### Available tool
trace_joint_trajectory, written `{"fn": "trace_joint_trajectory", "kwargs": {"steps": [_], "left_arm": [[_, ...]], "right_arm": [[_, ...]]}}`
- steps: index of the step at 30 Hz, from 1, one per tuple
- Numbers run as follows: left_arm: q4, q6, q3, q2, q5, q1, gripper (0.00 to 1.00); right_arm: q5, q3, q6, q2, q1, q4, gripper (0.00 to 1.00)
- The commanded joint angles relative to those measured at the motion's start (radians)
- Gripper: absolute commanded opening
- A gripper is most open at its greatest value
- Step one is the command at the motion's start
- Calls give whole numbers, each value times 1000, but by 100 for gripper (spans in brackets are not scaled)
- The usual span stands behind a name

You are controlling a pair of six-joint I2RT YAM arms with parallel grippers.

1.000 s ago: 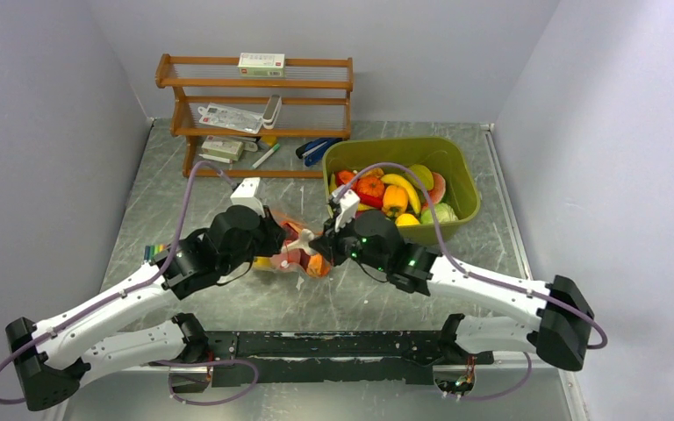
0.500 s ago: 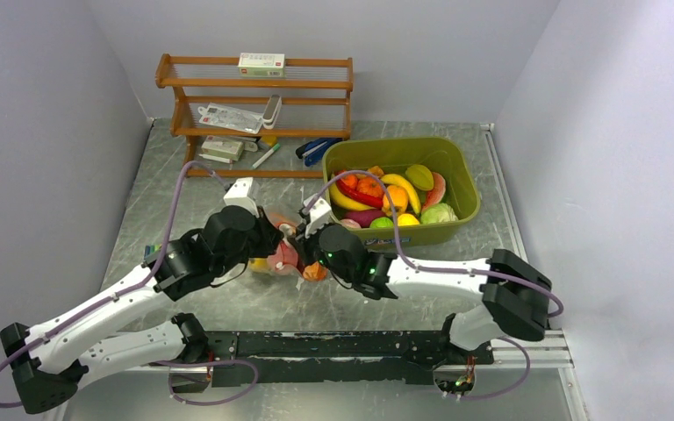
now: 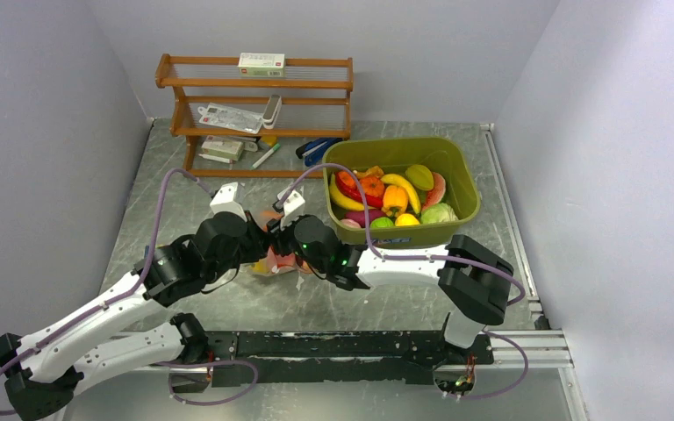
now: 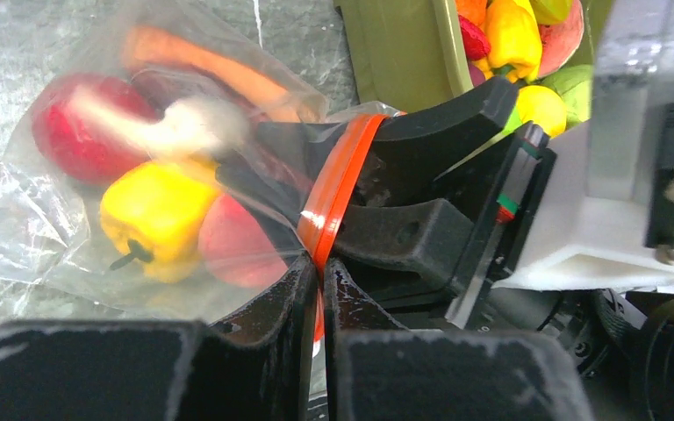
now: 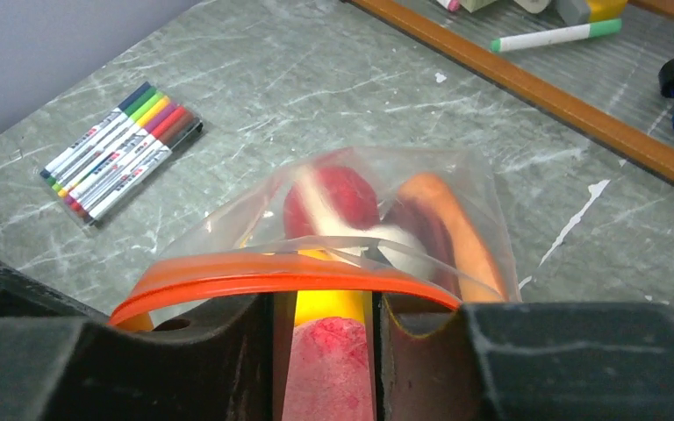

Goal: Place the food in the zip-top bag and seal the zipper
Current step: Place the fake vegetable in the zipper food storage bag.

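Note:
The clear zip-top bag point(image 4: 53, 246) lies on the table with a red piece point(image 4: 70, 132), a yellow pepper point(image 4: 154, 210) and an orange carrot point(image 4: 202, 66) inside. My left gripper point(image 4: 320, 267) is shut on the red-orange zipper point(image 4: 342, 175) at one end of the mouth. My right gripper point(image 5: 325, 303) is opening over a pink food piece point(image 5: 329, 368). Its fingertips are at the bag's mouth, and the zipper point(image 5: 298, 276) arches over them. In the top view the left gripper point(image 3: 259, 246) and right gripper point(image 3: 283, 246) meet over the bag point(image 3: 272, 261).
The olive-green tub point(image 3: 456, 167) with several more toy fruits stands right of the bag. A wooden shelf point(image 3: 254, 88) with packets stands at the back. A pack of marker pens point(image 5: 123, 153) lies left of the bag. A blue stapler point(image 3: 316, 149) lies by the shelf.
My right arm has swung left from beside the tub to the bag's mouth. My left gripper and the bag have shifted slightly left.

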State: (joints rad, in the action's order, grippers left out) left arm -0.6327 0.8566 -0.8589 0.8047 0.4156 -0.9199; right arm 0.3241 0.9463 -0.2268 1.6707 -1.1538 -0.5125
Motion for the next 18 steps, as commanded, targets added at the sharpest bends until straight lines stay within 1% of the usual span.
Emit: {"fn": "trace_joint_trajectory", "kwargs": {"steps": [1,5,8,11,14,18], "left_arm": [[-12,61,33,-37,26,3,7],[27,59,71,-44,15,4,7],[96,28,100,-41,2,3,7],[142,8,117,-30,-3,4,7],[136,4,107,7,3,4,7],[135,13,103,23,5,5,7]], "right_arm": [[-5,26,29,13,21,-39,33],[-57,47,16,41,59,-32,33],[-94,92,18,57,66,-1,33],[-119,92,12,53,66,37,33],[-156,72,20,31,65,67,34],[-152,68,-10,-8,72,185,36]]}}
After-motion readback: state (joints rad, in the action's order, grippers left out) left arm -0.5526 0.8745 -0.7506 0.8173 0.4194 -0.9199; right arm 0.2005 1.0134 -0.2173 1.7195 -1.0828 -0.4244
